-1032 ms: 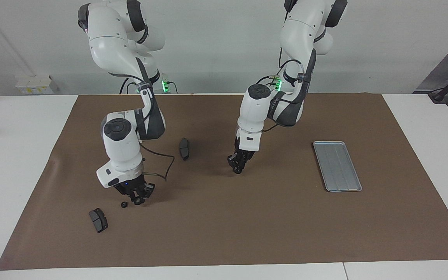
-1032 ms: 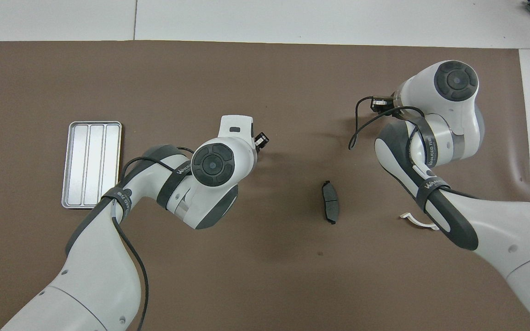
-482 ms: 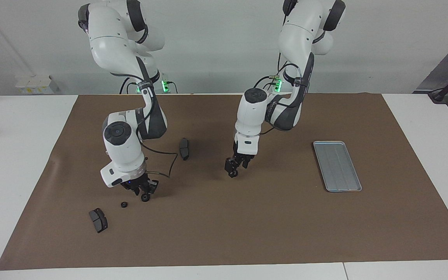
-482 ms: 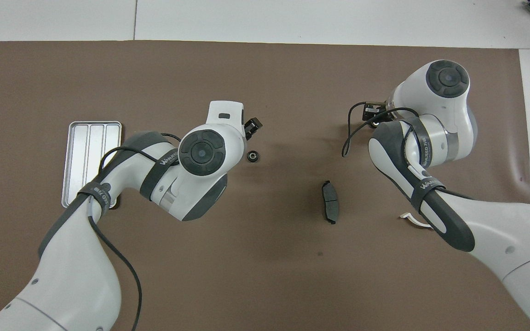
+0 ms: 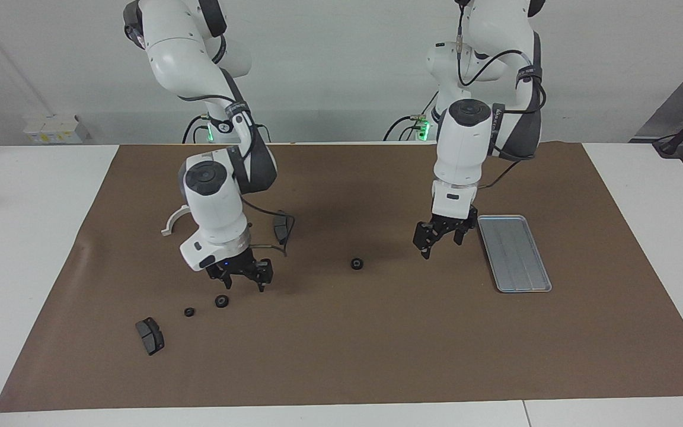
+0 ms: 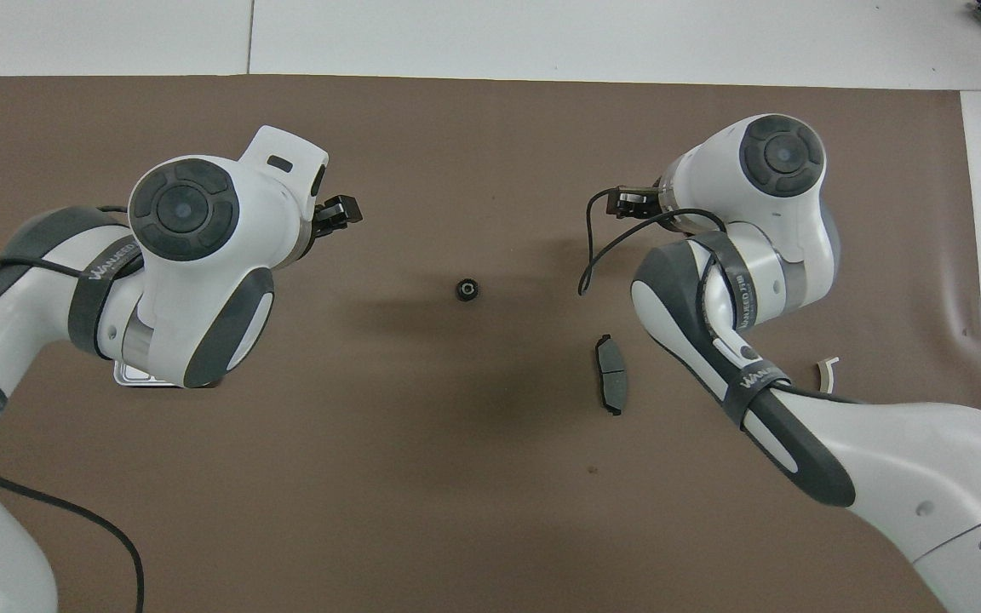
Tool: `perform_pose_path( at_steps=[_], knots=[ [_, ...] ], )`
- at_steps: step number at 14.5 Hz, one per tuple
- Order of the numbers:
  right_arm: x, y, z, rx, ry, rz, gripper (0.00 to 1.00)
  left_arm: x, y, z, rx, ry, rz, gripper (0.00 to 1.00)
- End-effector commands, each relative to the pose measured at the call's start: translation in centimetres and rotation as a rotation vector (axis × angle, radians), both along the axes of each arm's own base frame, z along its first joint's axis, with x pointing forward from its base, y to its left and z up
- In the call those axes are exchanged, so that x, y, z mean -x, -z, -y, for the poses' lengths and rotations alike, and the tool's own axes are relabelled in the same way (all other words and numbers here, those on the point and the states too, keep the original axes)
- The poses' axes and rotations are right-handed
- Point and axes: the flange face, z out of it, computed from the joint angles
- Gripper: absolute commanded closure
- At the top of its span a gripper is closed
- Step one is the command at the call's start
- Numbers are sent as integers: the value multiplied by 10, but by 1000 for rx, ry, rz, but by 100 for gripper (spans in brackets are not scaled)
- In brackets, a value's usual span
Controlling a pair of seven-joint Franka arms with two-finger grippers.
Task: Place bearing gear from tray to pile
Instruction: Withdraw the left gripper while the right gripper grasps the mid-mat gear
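Note:
The silver tray (image 5: 514, 252) lies bare at the left arm's end of the mat; in the overhead view only its corner (image 6: 134, 380) shows under the left arm. My left gripper (image 5: 440, 242) (image 6: 344, 210) hangs open and holds nothing, above the mat beside the tray. One black gear (image 5: 356, 263) (image 6: 467, 290) lies alone mid-mat. The pile is two black gears (image 5: 221, 300) (image 5: 189, 311) at the right arm's end. My right gripper (image 5: 245, 284) (image 6: 627, 201) hovers open just above the first of them.
One dark brake pad (image 5: 149, 335) lies farther from the robots than the pile. A second pad (image 5: 281, 227) (image 6: 611, 385) lies nearer to the robots, by the right arm. A white half-ring bracket (image 5: 172, 222) (image 6: 827, 371) sits beside that arm.
Both grippers opened. The left one left a gear mid-mat, rose and swung over to the tray. The right one set a gear down by the pile and lifted off it.

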Motion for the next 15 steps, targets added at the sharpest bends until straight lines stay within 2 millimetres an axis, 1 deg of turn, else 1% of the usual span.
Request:
perform_pose_path(
  at_steps=[1,3,5,6,7,8,10,11,12,13,15],
  knots=[
    [21,-3,-62,-41,11,30,17,8,-17,-39,-26,168,-86,0],
    [36,-2,-106,-66,-27,57,17,9,-30,-72,-42,263,-139,0],
    [56,7,-148,-71,-41,51,17,14,-54,-100,-67,343,-157,0],
    [61,13,-164,-68,-53,69,17,17,-66,-113,-77,369,-164,0],
    [67,22,-176,-59,-65,87,17,22,-76,-130,-84,371,-179,0],
    [74,31,-187,-45,-79,86,17,26,-84,-141,-83,370,-189,0],
    [86,44,-208,-19,-132,90,22,33,-110,-152,-83,367,-193,0],
    [91,53,-215,-8,-156,92,23,34,-116,-163,-84,369,-212,0],
    [92,56,-218,-8,-157,91,23,34,-125,-166,-85,389,-221,0],
    [98,59,-225,-9,-162,86,23,35,-139,-169,-86,411,-227,0],
    [99,65,-226,-4,-165,79,23,36,-162,-177,-61,426,-232,0]
  ],
)
